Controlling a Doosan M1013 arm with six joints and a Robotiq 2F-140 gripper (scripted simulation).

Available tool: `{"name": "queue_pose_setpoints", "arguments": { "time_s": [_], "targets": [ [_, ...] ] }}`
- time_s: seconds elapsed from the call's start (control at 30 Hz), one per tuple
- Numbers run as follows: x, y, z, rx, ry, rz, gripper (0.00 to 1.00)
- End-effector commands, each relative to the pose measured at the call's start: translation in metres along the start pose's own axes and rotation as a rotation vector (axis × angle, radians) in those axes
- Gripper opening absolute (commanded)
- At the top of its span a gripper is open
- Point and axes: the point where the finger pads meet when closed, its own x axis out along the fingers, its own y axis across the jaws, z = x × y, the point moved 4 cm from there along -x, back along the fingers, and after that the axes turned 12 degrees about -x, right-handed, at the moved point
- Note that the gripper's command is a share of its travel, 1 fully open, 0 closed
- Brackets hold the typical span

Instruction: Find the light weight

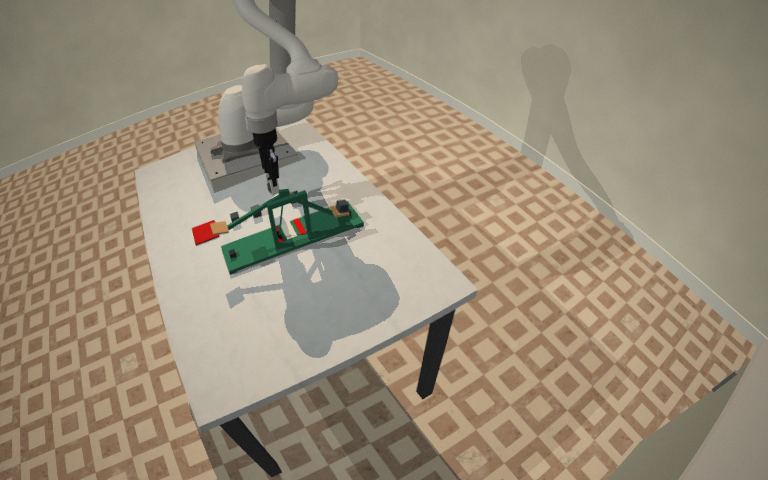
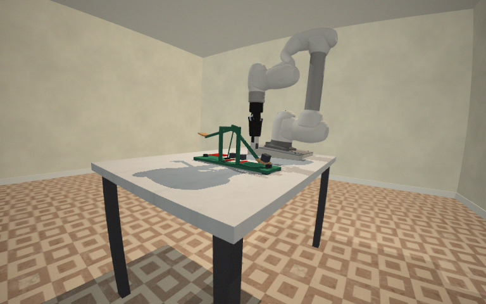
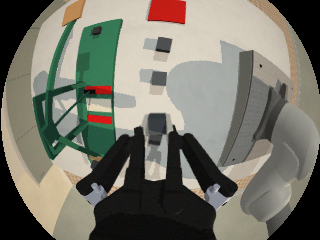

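My gripper [image 1: 273, 183] hangs a little above the table behind the green rocker balance [image 1: 291, 229]. It is shut on a dark grey check weight [image 3: 156, 123], which sits between the fingertips in the wrist view. Two more weights [image 3: 158, 78] [image 3: 162, 43] lie in a row on the table between me and the red dish [image 1: 202, 232] [image 3: 167, 10], which lies flat and bare. One weight [image 1: 341, 204] rests on the lowered right pan. The tan left pan [image 1: 219, 226] is raised and bare. A small black stop sits on the balance base.
The robot's base plate [image 1: 249, 158] stands close behind the gripper. The balance beam and post [image 2: 231, 137] rise right in front of the fingers. The table's edges are far from the objects.
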Motion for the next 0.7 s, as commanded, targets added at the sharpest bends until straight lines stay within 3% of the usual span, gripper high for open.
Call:
{"name": "queue_pose_setpoints", "arguments": {
  "time_s": [0.0, 0.23, 0.6, 0.67],
  "targets": [
    [0.000, 0.000, -0.001, 0.019, 0.000, 0.000, 0.24],
    [-0.006, 0.003, -0.008, 0.115, 0.000, 0.000, 0.24],
    [-0.072, 0.033, -0.103, 0.115, 0.000, 0.000, 0.24],
    [-0.072, 0.033, -0.103, 0.115, 0.000, 0.000, 0.24]
  ]
}}
